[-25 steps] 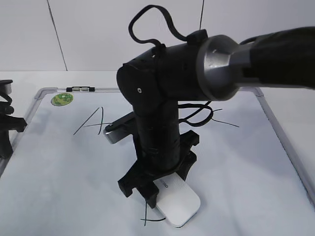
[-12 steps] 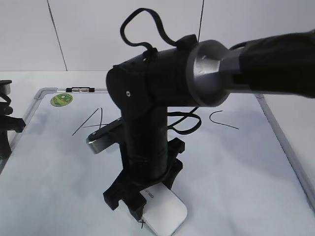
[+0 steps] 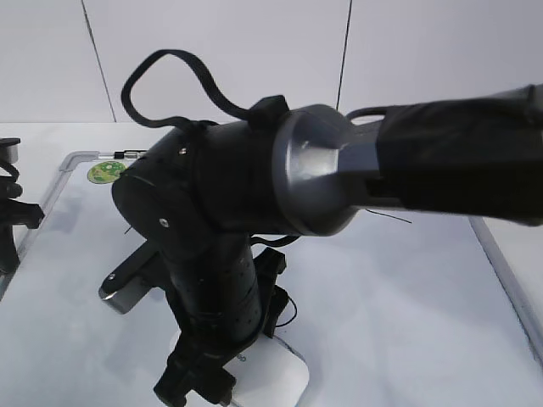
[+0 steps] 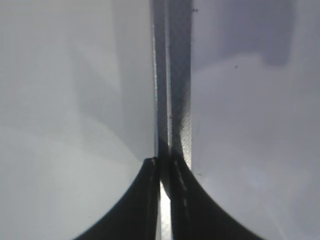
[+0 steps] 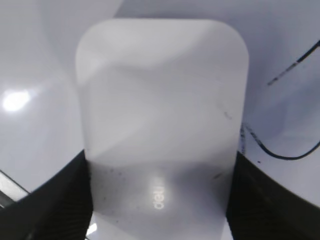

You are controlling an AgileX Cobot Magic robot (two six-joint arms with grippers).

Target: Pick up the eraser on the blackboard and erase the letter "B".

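The white eraser point(image 3: 273, 379) lies flat on the blackboard point(image 3: 407, 288) at the bottom edge of the exterior view. My right gripper point(image 3: 222, 373) is shut on it, its black fingers pressed against both long sides. In the right wrist view the eraser point(image 5: 160, 100) fills the middle between my fingers point(image 5: 250, 200). Thin black strokes of the letter "B" point(image 5: 280, 150) remain just right of it, and a small curl of line point(image 3: 290, 310) shows by the arm. My left gripper point(image 3: 8, 229) sits at the board's left edge, shut and empty over the frame point(image 4: 172, 100).
The right arm's large black body covers the board's middle and hides the "A". Part of the "C" point(image 3: 389, 216) shows behind it. A green sticker point(image 3: 107, 171) and a small marker point(image 3: 125, 154) are at the far left corner. The grey frame point(image 3: 501, 263) runs down the right.
My right gripper has slid the eraser left and toward the camera across the board. The black strokes seen beside the eraser earlier no longer show in the exterior view. The left arm has not moved.
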